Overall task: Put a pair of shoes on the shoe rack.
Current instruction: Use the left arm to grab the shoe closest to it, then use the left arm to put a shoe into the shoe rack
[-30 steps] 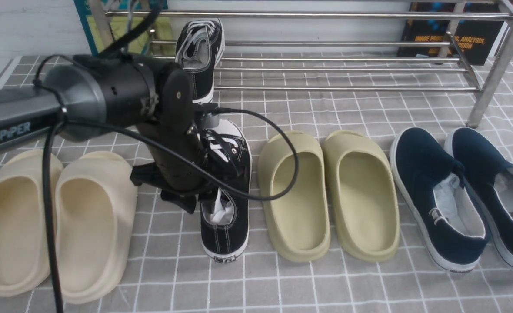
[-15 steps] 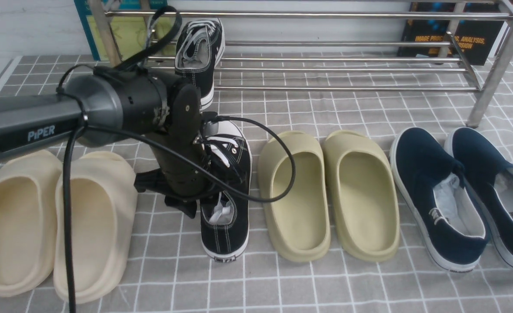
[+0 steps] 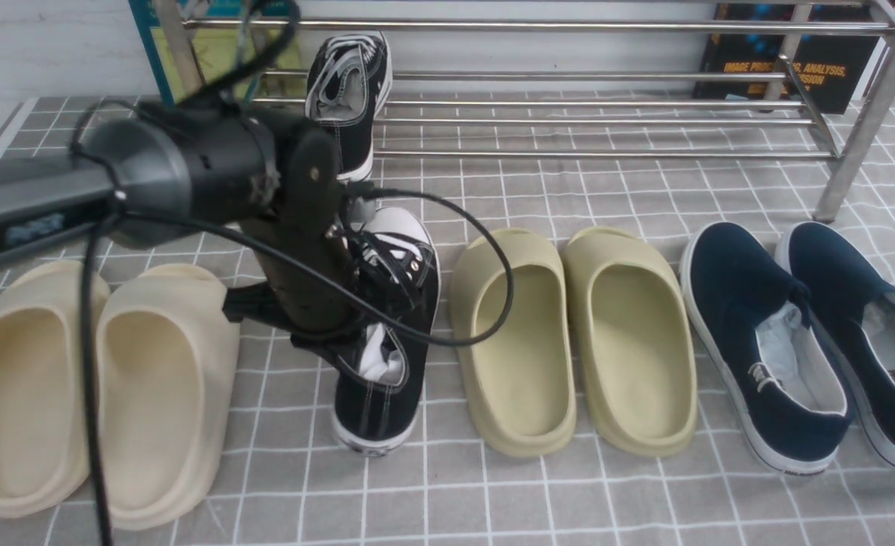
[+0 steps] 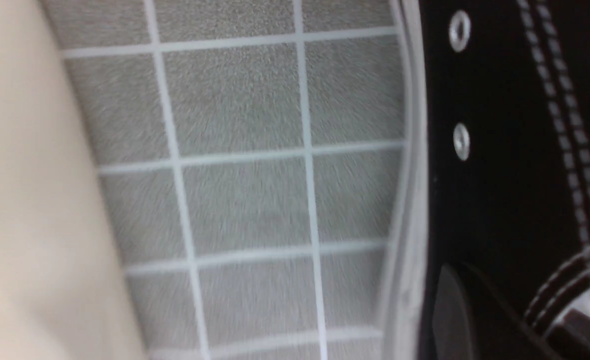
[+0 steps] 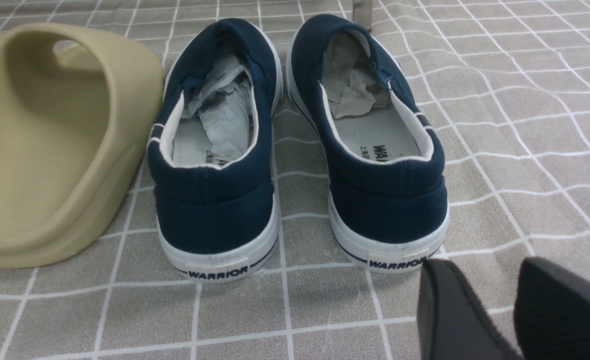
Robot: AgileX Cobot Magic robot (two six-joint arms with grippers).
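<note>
One black sneaker [image 3: 345, 98] with white laces stands on the lower bars of the silver shoe rack [image 3: 607, 121], at its left end. The second black sneaker [image 3: 387, 371] is on the grey checked cloth between the cream and olive slippers, tilted, with its heel raised. My left gripper [image 3: 345, 349] is shut on this sneaker's side wall near the opening. In the left wrist view [image 4: 515, 320] one finger is outside the black canvas [image 4: 500, 150] and one is inside. My right gripper [image 5: 495, 300] is open and empty, low by the heels of the navy shoes.
Cream slippers [image 3: 98, 379] lie left of the held sneaker, one close beside it [image 4: 35, 200]. Olive slippers [image 3: 576, 334] lie to its right, and navy slip-on shoes [image 3: 766, 341] [image 5: 215, 150] further right. Books [image 3: 789, 53] lean behind the rack.
My left arm has moved a little to the left. The gripped sneaker has tilted, and its heel has lifted and swung left.
</note>
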